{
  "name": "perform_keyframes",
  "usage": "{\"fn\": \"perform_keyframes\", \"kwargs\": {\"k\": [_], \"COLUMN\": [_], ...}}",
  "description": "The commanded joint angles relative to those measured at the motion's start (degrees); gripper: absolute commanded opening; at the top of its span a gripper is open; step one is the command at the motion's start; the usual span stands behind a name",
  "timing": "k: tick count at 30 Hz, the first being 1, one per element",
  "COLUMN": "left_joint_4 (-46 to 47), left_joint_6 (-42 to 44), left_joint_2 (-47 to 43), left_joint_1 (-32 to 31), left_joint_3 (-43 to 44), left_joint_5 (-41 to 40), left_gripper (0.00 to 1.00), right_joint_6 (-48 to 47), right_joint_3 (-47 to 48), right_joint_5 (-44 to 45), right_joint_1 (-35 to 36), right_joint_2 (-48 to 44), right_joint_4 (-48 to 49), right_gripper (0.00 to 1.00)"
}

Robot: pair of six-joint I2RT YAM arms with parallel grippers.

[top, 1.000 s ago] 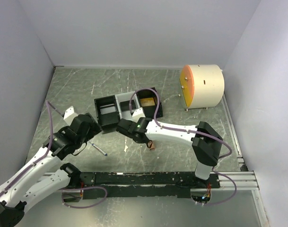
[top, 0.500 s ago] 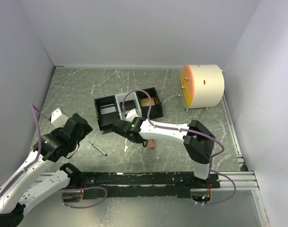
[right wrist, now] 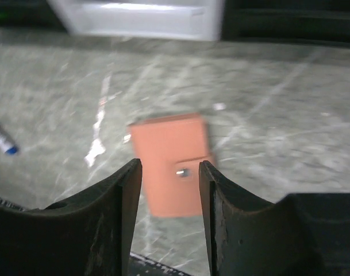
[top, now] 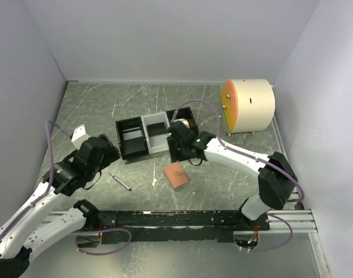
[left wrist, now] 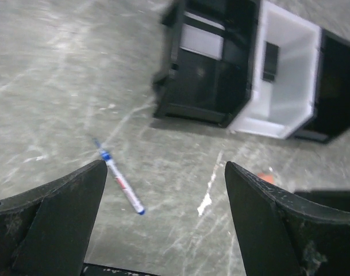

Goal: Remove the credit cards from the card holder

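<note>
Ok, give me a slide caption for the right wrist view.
Right hand open over the folded pink wallet lying on the table.

One wallet (top: pixel 176 175), pen (top: pixel 120 182), tray (top: pixel 135 155), possibly card (top: pixel 157 129)

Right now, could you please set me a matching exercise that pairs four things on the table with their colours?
Things:
1. card holder
2. pen
3. tray
4. drum

Colours:
A. cream with an orange face
B. black with a white middle compartment
C. salmon pink
D. white with a blue tip

Pairs: 1-C; 2-D; 3-B; 4-A
</note>
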Motion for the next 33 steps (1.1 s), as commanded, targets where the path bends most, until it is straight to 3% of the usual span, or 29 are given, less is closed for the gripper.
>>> {"fn": "perform_keyframes", "kwargs": {"k": [1, 11, 17, 23, 33], "left_joint_4": [15.56, 29.88, 36.58, 38.34, 32.78], "left_joint_6": [10.38, 11.37, 8.74, 7.53, 7.38], "left_joint_2": [3.48, 17.39, 24.42, 28.96, 25.80], "left_joint_1": [-0.29, -0.37, -1.16, -3.10, -3.55], "left_joint_3": [-2.34, -5.18, -7.14, -8.14, -8.51], "left_joint_5": [14.97, 35.30, 42.95, 45.28, 40.33], "left_gripper": [0.95, 0.84, 0.77, 0.73, 0.72], "right_joint_6": [1.79, 1.55, -0.74, 0.06, -0.43], "right_joint_3": [-5.61, -13.35, -12.71, -9.76, -3.67], "right_joint_5": [-2.40, -7.57, -7.05, -2.62, 5.53], "right_joint_1": [-6.00, -6.06, -3.24, 0.87, 4.26], "right_joint_2": [-3.17, -9.69, -6.90, -2.05, 3.27], "right_joint_4": [1.14, 7.82, 6.26, 4.30, -0.11], "right_gripper": [0.45, 0.40, 0.38, 0.36, 0.33]}}
